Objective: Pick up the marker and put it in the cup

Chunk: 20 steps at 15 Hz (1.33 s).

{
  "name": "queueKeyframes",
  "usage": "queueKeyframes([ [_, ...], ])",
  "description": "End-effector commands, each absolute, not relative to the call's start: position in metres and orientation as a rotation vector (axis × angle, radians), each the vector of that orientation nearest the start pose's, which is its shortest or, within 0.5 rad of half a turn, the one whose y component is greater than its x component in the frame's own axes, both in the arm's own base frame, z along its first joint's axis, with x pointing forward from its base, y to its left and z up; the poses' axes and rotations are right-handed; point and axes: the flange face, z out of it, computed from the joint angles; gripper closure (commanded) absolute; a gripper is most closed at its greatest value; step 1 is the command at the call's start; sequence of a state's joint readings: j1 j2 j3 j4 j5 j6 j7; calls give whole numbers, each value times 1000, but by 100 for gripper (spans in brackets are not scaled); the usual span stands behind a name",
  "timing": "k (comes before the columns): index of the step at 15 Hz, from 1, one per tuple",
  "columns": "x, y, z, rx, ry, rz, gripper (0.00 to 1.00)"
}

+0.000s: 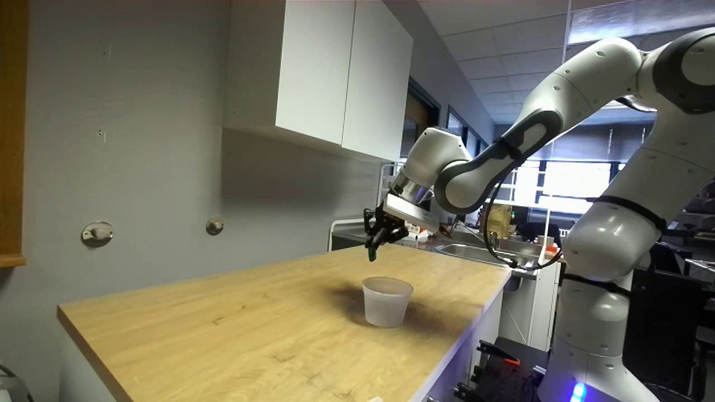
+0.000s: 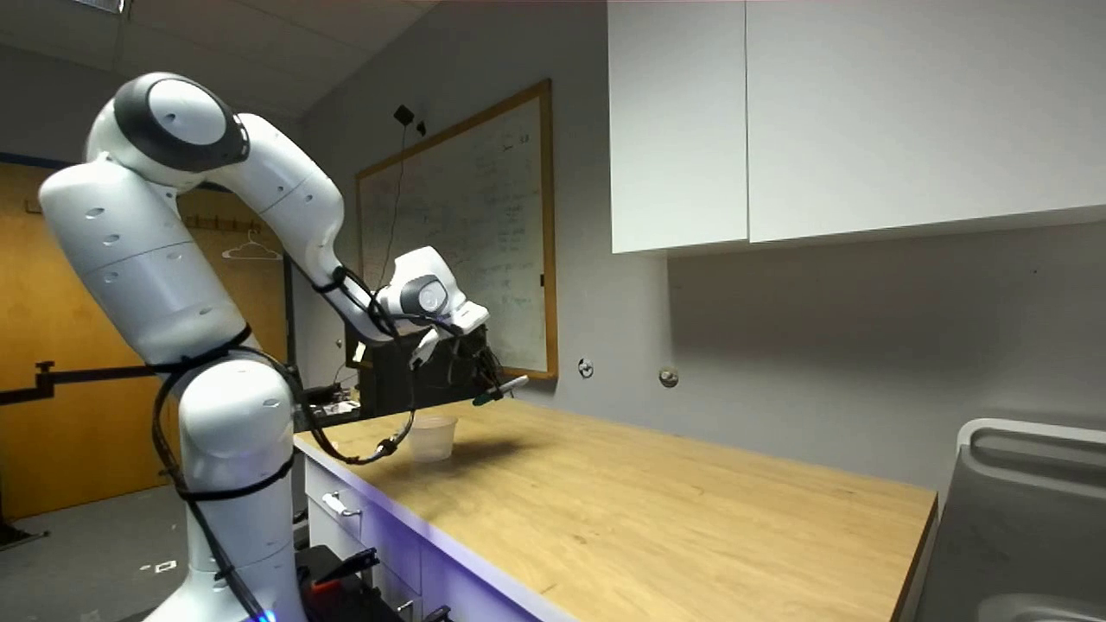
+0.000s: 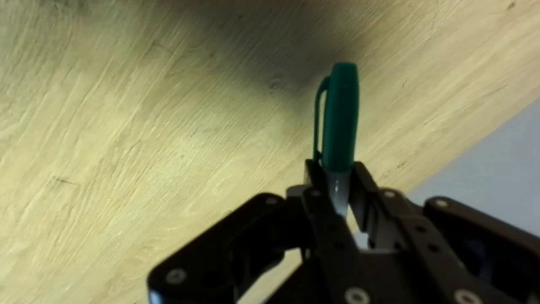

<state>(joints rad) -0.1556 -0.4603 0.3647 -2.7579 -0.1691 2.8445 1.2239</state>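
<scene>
one marker [image 3: 341, 122], pale-bodied with a green cap, is gripped in the hand [image 3: 337, 182], whose two fingers are closed on the barrel just behind the cap. the wrist view shows that cap pointing toward the top, its clip on the left side, with the pale wood grain of the tabletop [image 3: 126, 147] spread out below it. in both exterior views the hand holds the marker in the air above the tabletop, green end tilted downward; in an exterior view the marker's whitish end [image 2: 518, 383] pokes out past the dark fingers. the cup [image 1: 386, 307], short, whitish and translucent, a little wider at the rim, stands upright on the tabletop, lower than the marker and apart from it; a soft shadow [image 1: 347, 298] lies on the wood beside it. in an exterior view a cable connector [image 2: 388, 447] hangs just left of the cup. the arm [image 1: 597, 245], white with dark bands at its joints, bends high and reaches out over the wood, and a blue light [image 1: 578, 391] glows at its base. white cupboards [image 1: 318, 72] are fixed to the grey wall [image 1: 156, 139] above the tabletop, and two round fittings [image 1: 97, 234] sit lower on that wall. a metal sink [image 1: 469, 252] lies past one end of the tabletop, and in an exterior view a whiteboard [image 2: 518, 250] in a wooden frame hangs toward the other.
</scene>
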Motion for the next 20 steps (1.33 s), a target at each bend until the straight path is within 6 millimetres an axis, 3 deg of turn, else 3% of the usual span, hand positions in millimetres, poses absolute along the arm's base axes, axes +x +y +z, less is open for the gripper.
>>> queueKeyframes([
  [1,379,102,413,-2648,1279,-901,90],
  [7,348,138,424,-2767,1199,-886,90],
  [13,332,154,398,-2933,1185,-728,90],
  [17,327,160,393,-2993,1175,-684,90],
  [18,326,161,392,-3004,1173,-687,86],
  [19,325,163,391,-3012,1170,-690,56],
  [20,325,163,390,-3019,1169,-687,55],
])
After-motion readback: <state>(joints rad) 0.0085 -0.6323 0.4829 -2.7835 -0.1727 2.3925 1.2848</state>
